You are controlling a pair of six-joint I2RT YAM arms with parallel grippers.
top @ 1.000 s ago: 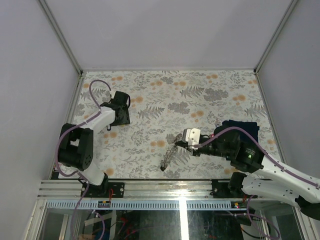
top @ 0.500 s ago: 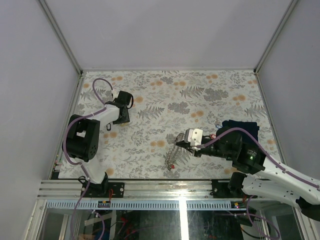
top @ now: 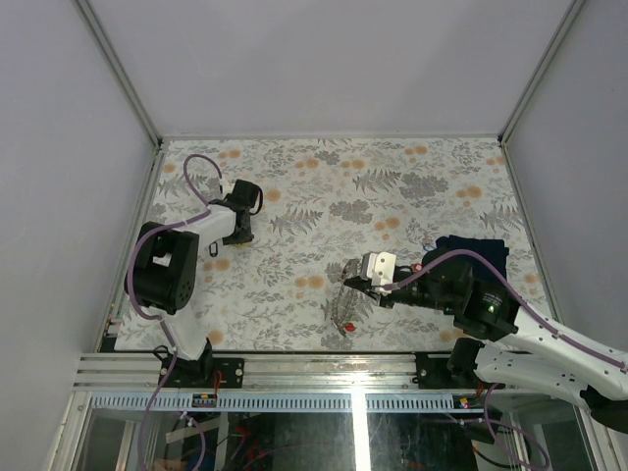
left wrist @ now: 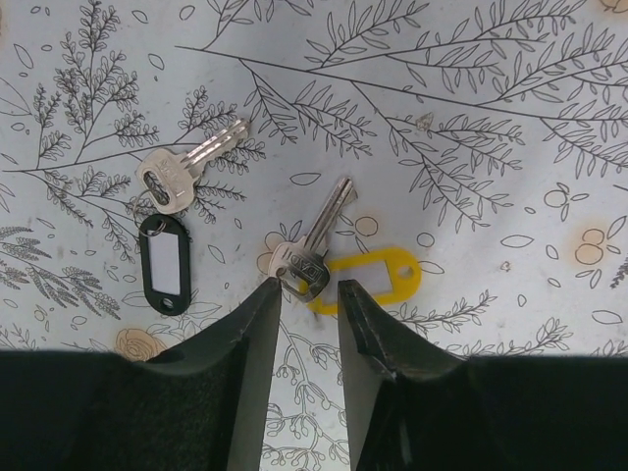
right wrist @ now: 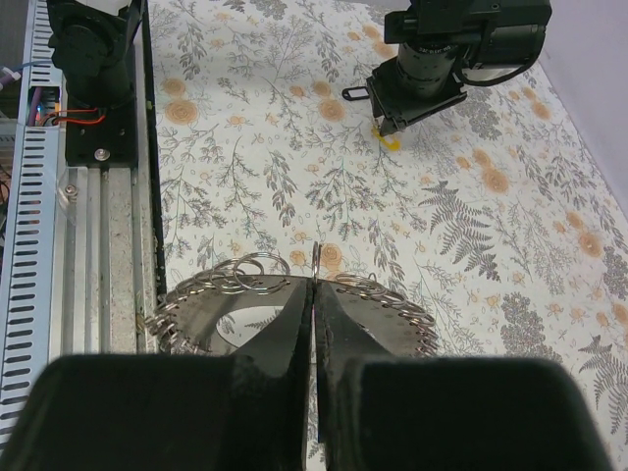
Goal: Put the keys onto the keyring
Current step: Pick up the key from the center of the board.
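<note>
Two loose keys (left wrist: pixel 312 245) by the left gripper (one keyring (right wrist: pixel 211 306)).

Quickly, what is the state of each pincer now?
Left pincer: open, tips at the yellow-tagged key, not gripping it.
Right pincer: shut on the keyring.

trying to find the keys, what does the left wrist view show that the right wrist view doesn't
Only left wrist: two keys lying flat, a black-tag key and a yellow-tag key, the open left gripper poised over the latter's head. Only right wrist: the keyring clamped in the right gripper, and the rail. Both: the patterned table and the left gripper, with a yellow speck under it in the right wrist view.
</note>
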